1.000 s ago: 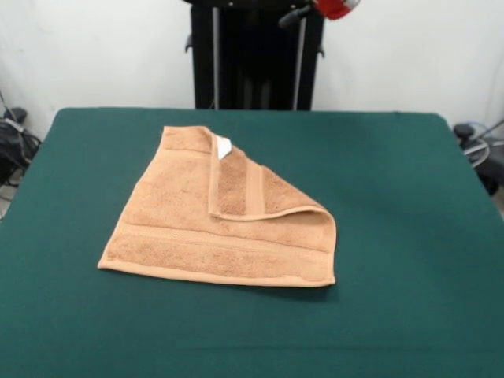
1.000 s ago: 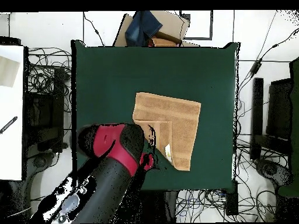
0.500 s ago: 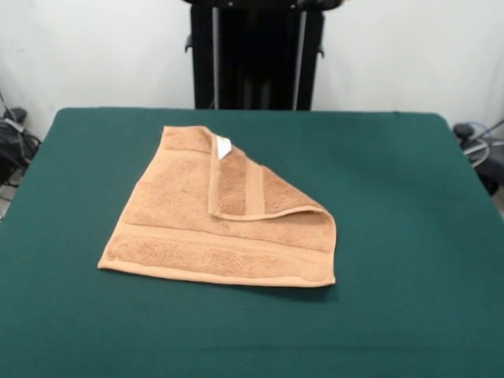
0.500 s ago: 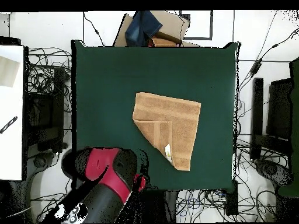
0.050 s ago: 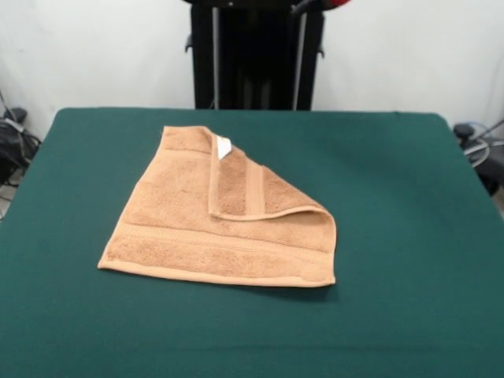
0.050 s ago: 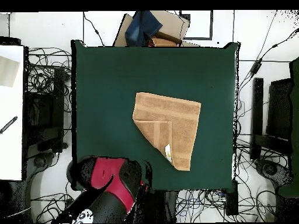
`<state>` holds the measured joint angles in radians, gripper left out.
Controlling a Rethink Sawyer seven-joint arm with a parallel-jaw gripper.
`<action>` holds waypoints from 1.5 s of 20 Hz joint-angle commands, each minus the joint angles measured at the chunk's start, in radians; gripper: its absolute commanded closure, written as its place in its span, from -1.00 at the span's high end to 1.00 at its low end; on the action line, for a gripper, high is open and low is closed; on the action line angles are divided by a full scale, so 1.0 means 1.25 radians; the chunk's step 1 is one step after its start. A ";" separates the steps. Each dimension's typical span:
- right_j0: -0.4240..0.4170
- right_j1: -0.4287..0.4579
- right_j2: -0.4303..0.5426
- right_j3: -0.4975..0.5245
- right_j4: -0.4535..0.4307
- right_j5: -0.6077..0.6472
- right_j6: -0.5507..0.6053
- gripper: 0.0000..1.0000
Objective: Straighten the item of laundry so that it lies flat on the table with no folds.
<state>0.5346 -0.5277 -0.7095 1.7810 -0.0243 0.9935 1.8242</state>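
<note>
— Overhead view: where's the tan terry-cloth towel [image 6: 169,131]?
— Mid dark green cloth-covered table [image 6: 105,76], one corner folded over, needing unfolding. The arm's gripper seems hidden; its opening can't be told.

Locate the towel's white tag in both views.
Front view: white tag at the towel's far edge, atop the folded-over corner.
Overhead view: white tag near the towel's bottom edge, toward the robot's side.
Shared landmark: the folded-over flap.

Bulky rounded arm [image 6: 108,186]; red shell; black joints
</note>
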 commanded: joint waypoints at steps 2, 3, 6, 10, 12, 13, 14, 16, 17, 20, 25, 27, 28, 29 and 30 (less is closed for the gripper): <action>-0.030 0.071 0.082 0.029 0.070 -0.087 0.263 1.00; -0.034 0.079 0.092 0.038 0.079 -0.103 0.266 1.00; -0.036 0.097 0.112 0.057 0.109 -0.134 0.273 1.00; -0.034 0.115 0.111 0.060 0.128 -0.157 0.268 1.00; -0.032 0.122 0.109 0.068 0.134 -0.169 0.264 1.00; -0.033 0.124 0.108 0.073 0.137 -0.176 0.261 1.00; -0.033 0.125 0.107 0.078 0.139 -0.183 0.259 1.00; -0.031 0.127 0.105 0.089 0.143 -0.191 0.253 1.00; -0.029 0.127 0.104 0.094 0.145 -0.192 0.251 1.00; -0.018 0.121 0.101 0.115 0.154 -0.193 0.248 1.00; 0.007 0.066 0.056 0.143 0.129 -0.144 0.217 1.00; 0.018 0.029 0.026 0.158 0.106 -0.115 0.194 1.00; 0.026 0.003 0.011 0.175 0.095 -0.100 0.181 1.00; 0.026 0.000 0.015 0.181 0.098 -0.101 0.181 1.00; 0.026 -0.002 0.019 0.188 0.101 -0.101 0.181 1.00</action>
<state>0.5458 -0.4665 -0.7202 1.9181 0.1022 0.8127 1.8242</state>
